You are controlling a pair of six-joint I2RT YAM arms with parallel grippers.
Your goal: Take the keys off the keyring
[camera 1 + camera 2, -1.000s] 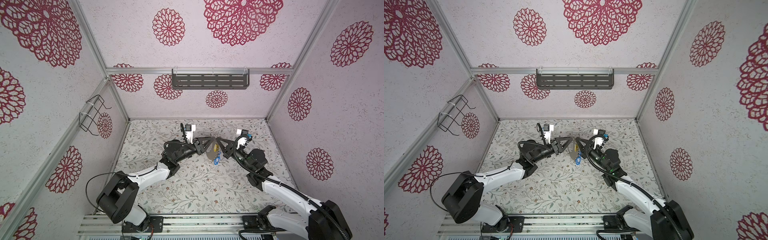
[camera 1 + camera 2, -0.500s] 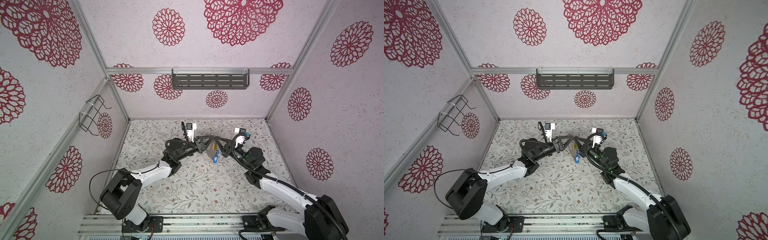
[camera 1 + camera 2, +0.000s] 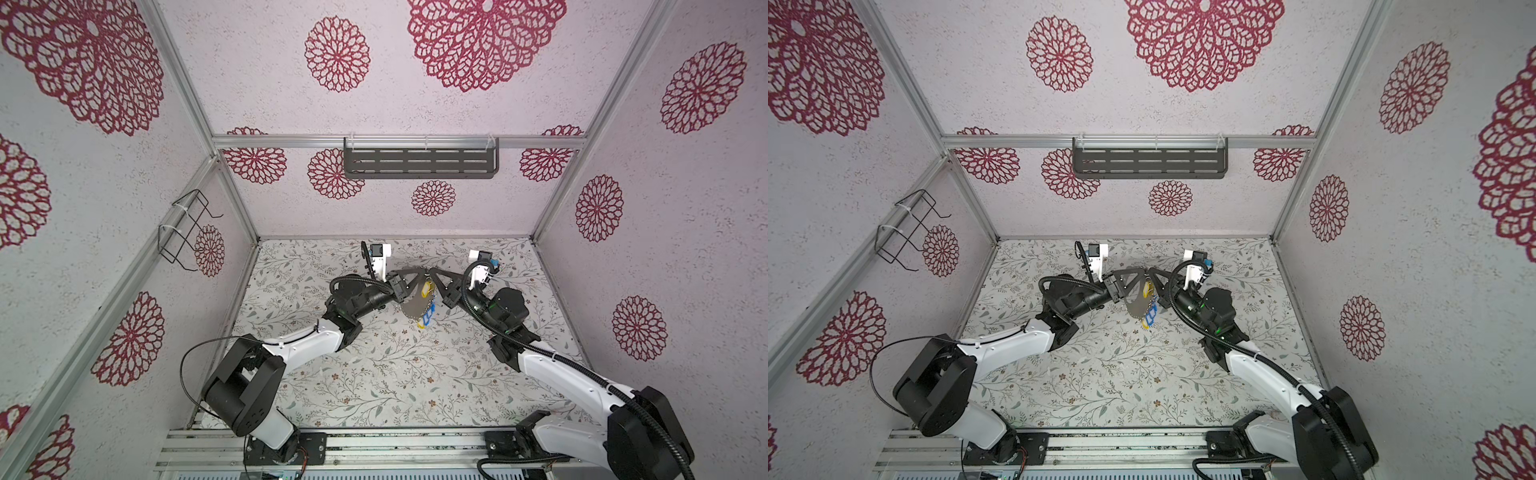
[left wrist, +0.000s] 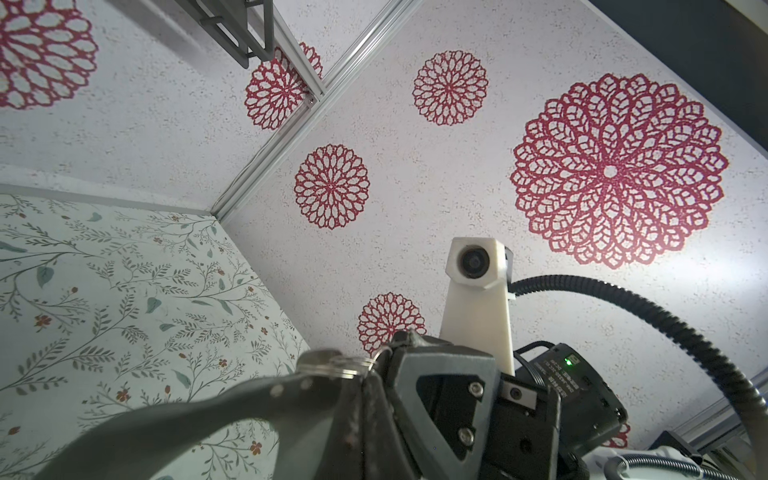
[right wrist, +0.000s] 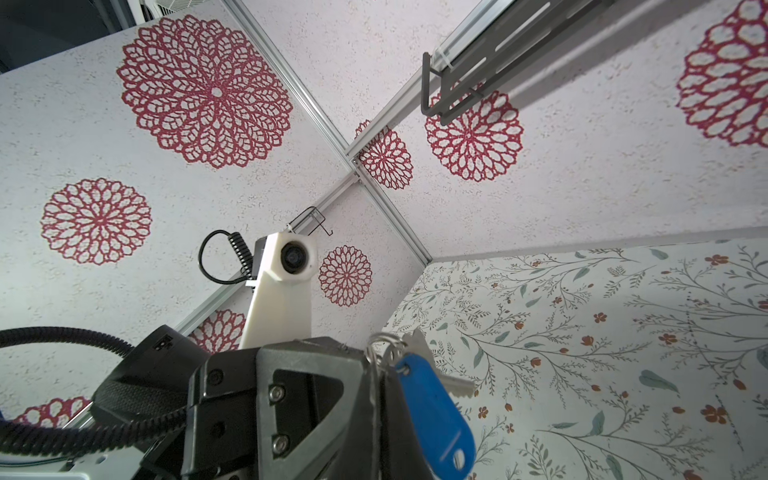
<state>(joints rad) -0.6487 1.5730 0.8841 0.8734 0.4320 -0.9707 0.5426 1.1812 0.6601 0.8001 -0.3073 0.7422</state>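
**Both hands pinched at the top of the keyring, tags dangling**

So the keyring (image 3: pixel 413 309) is up off the desk (image 3: pixel 395 374), hanging edge-down right under the spot where the two hands meet, toward the back middle. It's a flat, dull grey metal hoop with a slightly angular rim and a row of tiny holes along the edge. The key tags (image 3: pixel 1151 309) hang on the side facing the right arm: a yellow tag (image 3: pixel 425 289) up high, blue tags (image 3: pixel 429 312) lower, and more yellow at the very bottom. They're smooth oblong plastic with rounded ends.

The left hand (image 3: pixel 423 272) is closed tight, its matte dark fingers tip to tip with the right hand (image 3: pixel 434 272). In the left wrist view a round silver key head (image 4: pixel 320 358) and a stack of thin silver loops (image 4: pixel 351 368) sit at its tips. I can't tell if it's pinching those or the hoop edge.

The right hand is clamped onto the top of the keyring. Its wrist view shows a glossy blue tag (image 5: pixel 432 411) right beside the fingers, with a toothed silver key (image 5: pixel 455 386) behind.

The tag labels are too small to read, and the white print on the black motor housing (image 4: pixel 569 386) is too blurry.
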